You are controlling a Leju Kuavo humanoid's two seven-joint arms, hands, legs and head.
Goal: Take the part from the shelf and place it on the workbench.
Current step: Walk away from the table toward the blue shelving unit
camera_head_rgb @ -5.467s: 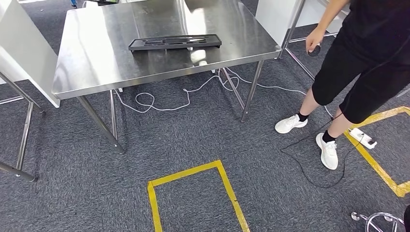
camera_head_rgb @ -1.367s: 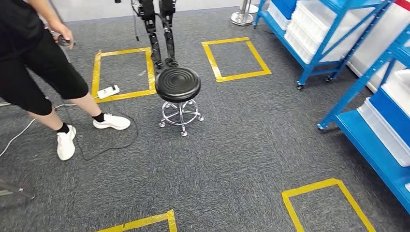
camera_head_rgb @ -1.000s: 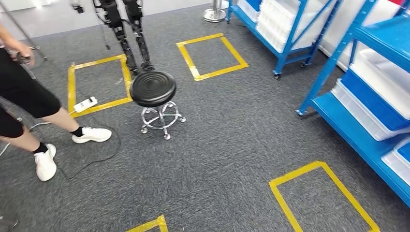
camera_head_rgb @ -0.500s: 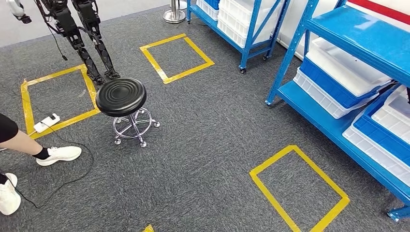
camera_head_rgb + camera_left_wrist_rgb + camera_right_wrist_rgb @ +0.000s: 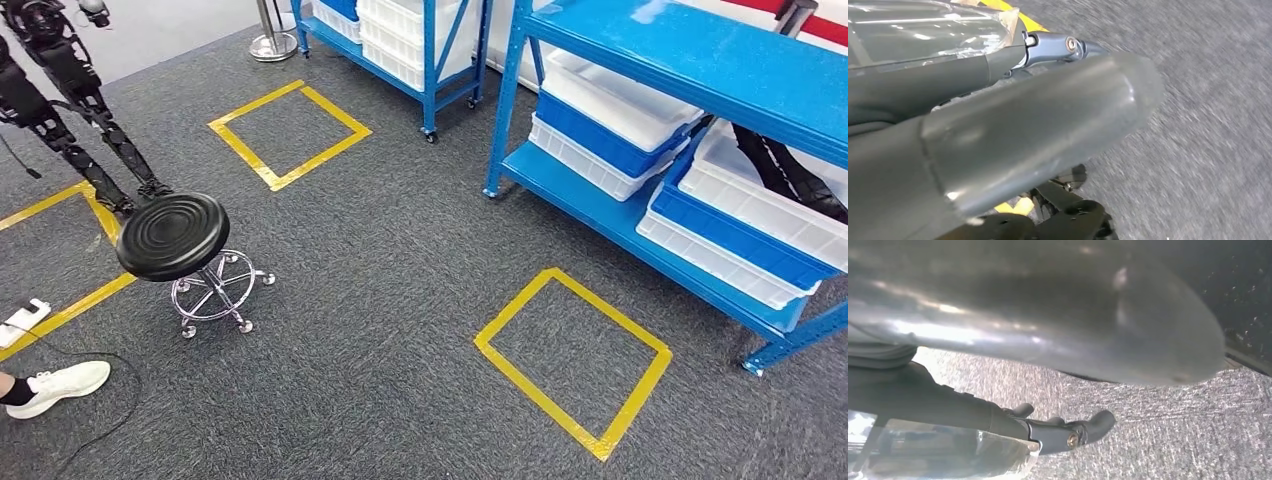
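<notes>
Blue shelf bins hold a black part (both hands' grip: cannot tell)

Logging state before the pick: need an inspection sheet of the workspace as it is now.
Surface: grey carpet floor with yellow tape squares; the workbench is not seen.
Job's things: blue shelf with white and blue bins; a long black part lies in the right-hand upper bin.
Clutter: black round stool on a chrome wheeled base.
Hands: left hand and right hand over the carpet, nothing seen in them; finger pose cannot be told.
Cables: thin black cable on the floor, white power strip at the tape line.
Surroundings: a person's white shoe, another robot's dark legs, a second blue shelf, a post base.
</notes>
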